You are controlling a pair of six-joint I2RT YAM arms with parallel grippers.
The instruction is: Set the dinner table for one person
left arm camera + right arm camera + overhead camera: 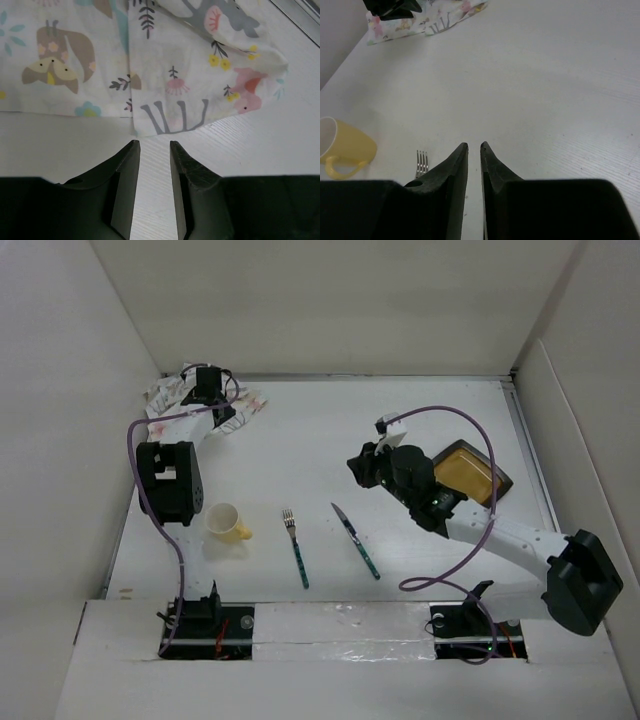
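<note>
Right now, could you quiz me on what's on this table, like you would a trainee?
1. True or false: the fork lies left of the knife.
2. What colour is the mug?
3. Which arm reaches the patterned cloth: A left, B right?

Key: 1 true. 2 yellow. 3 A; the left gripper sits just short of the cloth's edge, jaws slightly apart and empty, while the right gripper is over bare table.

dinner table (320, 455), large flat white matte top, pale panels around
</note>
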